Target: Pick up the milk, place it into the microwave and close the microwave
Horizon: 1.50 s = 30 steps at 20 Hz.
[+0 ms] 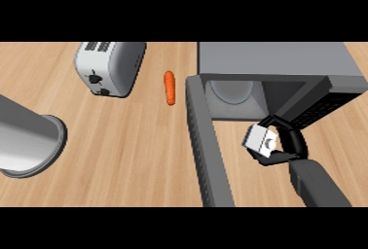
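A small white milk carton [260, 140] is held in my right hand [287, 141], whose black fingers and thumb curl round it. Hand and carton hang just in front of the grey microwave [277, 57], at the mouth of its open cavity, where a round glass plate [231, 90] shows inside. The microwave's door [207, 146] stands open, swung out to the left and reaching toward the view's lower edge. My left hand shows nowhere.
A silver toaster [109, 67] stands at the back left. An orange carrot [170, 88] lies between the toaster and the microwave. A large grey metal pot [27, 142] lies at the left edge. The counter [129, 155] is light wood.
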Each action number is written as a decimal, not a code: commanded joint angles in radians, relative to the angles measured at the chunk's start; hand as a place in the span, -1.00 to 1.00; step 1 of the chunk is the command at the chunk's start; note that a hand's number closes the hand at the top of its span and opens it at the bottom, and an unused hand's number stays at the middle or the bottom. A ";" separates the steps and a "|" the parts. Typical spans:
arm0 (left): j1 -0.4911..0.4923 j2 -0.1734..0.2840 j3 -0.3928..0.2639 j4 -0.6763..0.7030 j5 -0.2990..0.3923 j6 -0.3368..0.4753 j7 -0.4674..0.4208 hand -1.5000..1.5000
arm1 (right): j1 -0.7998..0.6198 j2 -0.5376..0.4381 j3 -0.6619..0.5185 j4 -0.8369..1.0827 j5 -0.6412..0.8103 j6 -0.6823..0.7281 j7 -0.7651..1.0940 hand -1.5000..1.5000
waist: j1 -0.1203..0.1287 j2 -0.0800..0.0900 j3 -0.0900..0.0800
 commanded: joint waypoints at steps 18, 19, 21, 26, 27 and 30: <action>0.020 0.031 0.111 -0.050 0.168 -0.017 0.066 -1.00 | -0.222 0.085 0.016 -0.260 0.110 -0.203 0.407 1.00 | 0.005 0.002 0.000; -0.030 0.015 0.080 -0.016 0.088 -0.002 0.053 -1.00 | -0.243 0.074 0.024 -0.264 0.127 -0.206 0.440 1.00 | -0.004 0.002 -0.001; 0.019 0.013 0.108 -0.012 0.143 -0.042 0.046 -1.00 | -0.281 0.079 0.035 -0.146 0.182 -0.242 0.396 1.00 | 0.011 0.005 0.000; -0.029 0.010 0.105 0.053 0.078 -0.077 -0.005 -1.00 | -0.462 0.114 0.007 0.023 0.230 -0.345 0.432 1.00 | 0.021 0.010 -0.001; -0.012 0.008 0.104 0.026 0.108 -0.070 0.022 -1.00 | -0.491 0.106 0.005 0.035 0.234 -0.348 0.462 1.00 | 0.020 0.009 -0.001; -0.067 0.046 0.092 0.055 0.114 -0.047 0.053 -1.00 | -0.547 0.118 -0.016 0.157 0.263 -0.438 0.425 1.00 | 0.037 0.020 0.000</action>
